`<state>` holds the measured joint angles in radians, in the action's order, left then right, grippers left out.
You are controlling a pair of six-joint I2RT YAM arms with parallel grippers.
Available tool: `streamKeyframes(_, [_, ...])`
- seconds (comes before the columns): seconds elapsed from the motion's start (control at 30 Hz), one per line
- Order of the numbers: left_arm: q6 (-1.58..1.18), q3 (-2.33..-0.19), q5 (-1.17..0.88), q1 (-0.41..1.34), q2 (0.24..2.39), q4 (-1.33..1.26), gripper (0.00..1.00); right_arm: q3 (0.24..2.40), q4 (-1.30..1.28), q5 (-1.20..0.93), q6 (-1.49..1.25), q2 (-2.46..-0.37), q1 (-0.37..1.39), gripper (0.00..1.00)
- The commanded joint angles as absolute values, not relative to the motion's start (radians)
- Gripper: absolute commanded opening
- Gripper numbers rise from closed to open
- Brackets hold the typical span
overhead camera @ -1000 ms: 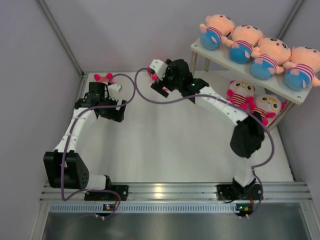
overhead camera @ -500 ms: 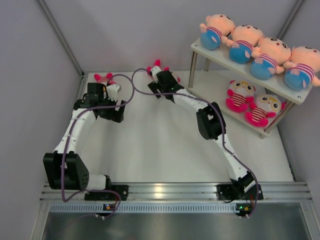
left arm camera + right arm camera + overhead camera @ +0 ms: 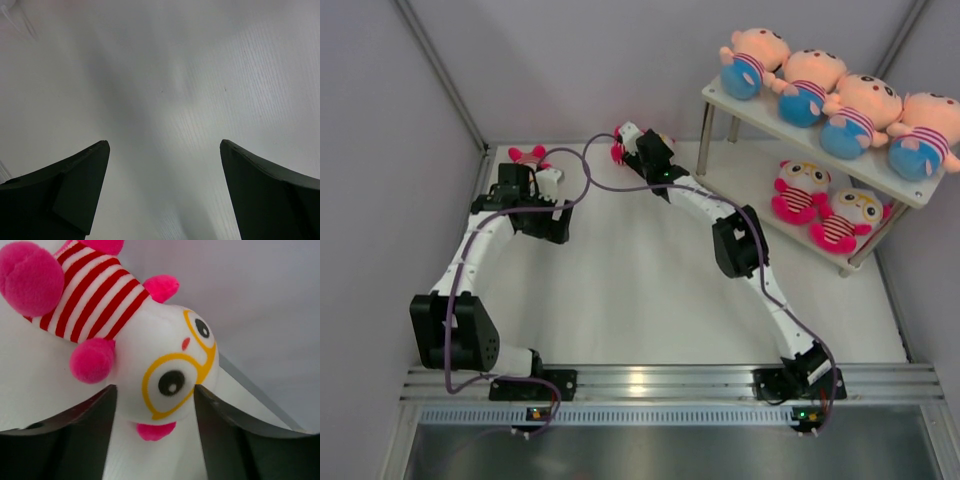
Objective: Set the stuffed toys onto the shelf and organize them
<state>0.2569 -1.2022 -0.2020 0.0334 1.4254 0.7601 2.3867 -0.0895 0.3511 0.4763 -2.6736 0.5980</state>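
Right gripper [image 3: 155, 400], at the desk's [image 3: 640, 290] 12 o'clock edge, clasps a pink doll [image 3: 165, 365] by its head. Left gripper [image 3: 165, 150] hangs spread wide at 10 o'clock, another pink doll [image 3: 527, 155] just beyond it. The shelf [image 3: 760, 112] at 2 o'clock carries four peach dolls [image 3: 810, 85] above and two pink dolls [image 3: 802, 192] below.

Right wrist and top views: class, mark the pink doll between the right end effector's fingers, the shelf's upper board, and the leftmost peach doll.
pink doll [image 3: 165, 370], right wrist view, white face.
shelf's upper board [image 3: 716, 97], top view, bare left end.
leftmost peach doll [image 3: 748, 68], top view, striped shirt.
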Motion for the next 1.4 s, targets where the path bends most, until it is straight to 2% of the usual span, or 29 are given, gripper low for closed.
streamKeyframes(0.0, [0.253,-1.247,-0.216,0.028,1.422,0.741,0.98,2.457,-0.096,0.272,0.547,-2.732,0.574,0.69])
streamKeyframes(0.07, [0.255,-1.249,-0.207,0.028,1.427,0.741,0.98,2.459,-0.109,0.233,0.554,-2.731,0.572,0.71])
streamKeyframes(0.17, [0.253,-1.255,-0.196,0.028,1.433,0.741,0.98,2.459,-0.110,0.210,0.567,-2.732,0.568,0.65])
streamKeyframes(0.27, [0.250,-1.256,-0.195,0.026,1.436,0.739,0.98,2.461,-0.120,0.192,0.600,-2.738,0.569,0.43])
streamKeyframes(0.3, [0.253,-1.258,-0.190,0.026,1.437,0.741,0.98,2.461,-0.120,0.196,0.604,-2.738,0.569,0.21])
streamKeyframes(0.33, [0.253,-1.258,-0.189,0.026,1.439,0.741,0.98,2.459,-0.117,0.202,0.604,-2.738,0.568,0.10])
streamKeyframes(0.4, [0.252,-1.259,-0.186,0.026,1.439,0.741,0.98,2.448,-0.115,0.199,0.597,-2.734,0.568,0.00])
streamKeyframes(0.53, [0.256,-1.255,-0.180,0.026,1.431,0.741,0.98,2.358,-0.109,0.146,0.565,-2.637,0.568,0.00])
streamKeyframes(0.77, [0.264,-1.238,-0.187,0.018,1.390,0.741,0.98,1.906,-0.066,-0.115,0.636,-2.286,0.583,0.00])
streamKeyframes(0.93, [0.265,-1.215,-0.199,0.008,1.333,0.742,0.98,1.666,-0.222,-0.207,0.784,-2.046,0.624,0.00])
streamKeyframes(1.07, [0.270,-1.186,-0.207,-0.021,1.276,0.749,0.98,1.348,-0.281,-0.358,0.972,-1.850,0.661,0.00])
streamKeyframes(1.23, [0.284,-1.145,-0.201,-0.025,1.204,0.772,0.98,1.166,-0.304,-0.354,1.083,-1.694,0.664,0.00])
streamKeyframes(1.33, [0.285,-1.111,-0.209,-0.023,1.166,0.778,0.98,1.135,-0.337,-0.282,1.082,-1.675,0.680,0.23])
streamKeyframes(1.37, [0.284,-1.105,-0.209,-0.023,1.157,0.781,0.98,1.134,-0.342,-0.255,1.068,-1.668,0.695,0.39])
